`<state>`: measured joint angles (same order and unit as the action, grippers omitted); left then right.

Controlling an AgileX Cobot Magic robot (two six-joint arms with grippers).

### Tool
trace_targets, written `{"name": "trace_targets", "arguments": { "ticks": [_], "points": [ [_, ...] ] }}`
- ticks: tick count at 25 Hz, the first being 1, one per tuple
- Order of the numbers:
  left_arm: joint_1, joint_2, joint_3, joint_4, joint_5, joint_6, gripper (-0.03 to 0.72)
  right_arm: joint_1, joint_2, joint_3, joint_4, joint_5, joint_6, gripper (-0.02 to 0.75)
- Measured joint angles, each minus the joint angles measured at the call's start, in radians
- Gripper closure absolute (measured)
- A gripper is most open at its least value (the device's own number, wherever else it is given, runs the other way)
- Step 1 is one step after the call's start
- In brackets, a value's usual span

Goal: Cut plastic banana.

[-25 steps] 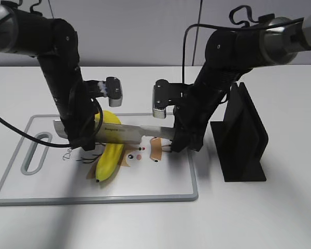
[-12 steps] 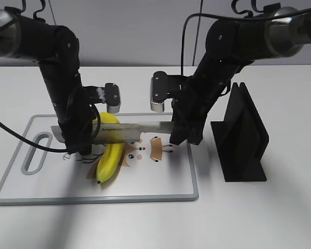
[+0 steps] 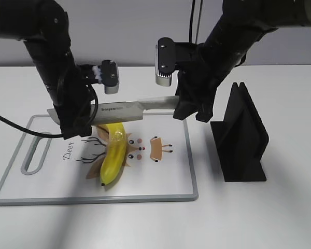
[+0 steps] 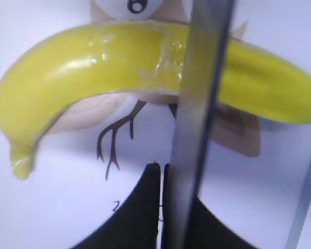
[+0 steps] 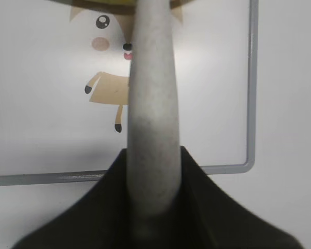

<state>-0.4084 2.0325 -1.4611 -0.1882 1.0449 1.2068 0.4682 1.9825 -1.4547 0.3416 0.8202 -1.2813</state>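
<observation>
The plastic banana (image 3: 113, 155) lies whole on the white cutting board (image 3: 93, 198), over a deer drawing. It fills the top of the left wrist view (image 4: 93, 57), with a scuffed seam midway. My right gripper (image 3: 189, 111) is shut on the grey handle (image 5: 150, 104) of a kitchen knife (image 3: 129, 108). It holds the knife level in the air above the banana's far end. My left gripper (image 3: 75, 132) hangs at the blade's tip end. Its fingers (image 4: 160, 168) are shut together, and the blade (image 4: 202, 78) runs alongside them.
A black knife stand (image 3: 243, 135) stands on the white table right of the board. The board's grey rim (image 5: 251, 78) and handle slot (image 3: 33, 153) show. Both wrist cameras hang over the board's far half.
Both arms have risen. The knife, which lay across the banana's middle, is now lifted clear above it. The banana has shifted slightly on the board.
</observation>
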Motion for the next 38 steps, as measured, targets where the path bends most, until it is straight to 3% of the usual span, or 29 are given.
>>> {"name": "trace_targets", "arguments": {
  "ticks": [10, 13, 16, 20, 23, 28, 38],
  "points": [
    [0.000, -0.165, 0.004, 0.013, 0.020, -0.008, 0.704, 0.000, -0.082, -0.002, 0.024, 0.005, 0.000, 0.569],
    [0.000, -0.197, 0.004, 0.007, 0.017, -0.018, 0.663, 0.000, -0.087, -0.003, 0.030, 0.013, 0.002, 0.573],
    [0.001, -0.214, 0.004, -0.013, 0.012, -0.031, 0.527, 0.000, -0.089, -0.003, 0.032, 0.020, 0.009, 0.574],
    [0.001, -0.216, 0.004, -0.067, 0.018, -0.036, 0.217, 0.000, -0.089, -0.003, 0.032, 0.021, 0.019, 0.575],
    [0.001, -0.216, 0.004, -0.105, 0.021, -0.037, 0.087, 0.000, -0.089, -0.003, 0.031, 0.020, 0.024, 0.575],
    [0.001, -0.216, 0.004, -0.111, 0.024, -0.038, 0.060, 0.000, -0.089, -0.003, 0.031, 0.020, 0.027, 0.575],
    [0.002, -0.288, 0.005, -0.016, -0.017, -0.038, 0.068, 0.000, -0.110, -0.014, 0.029, 0.020, 0.029, 0.575]
  ]
}}
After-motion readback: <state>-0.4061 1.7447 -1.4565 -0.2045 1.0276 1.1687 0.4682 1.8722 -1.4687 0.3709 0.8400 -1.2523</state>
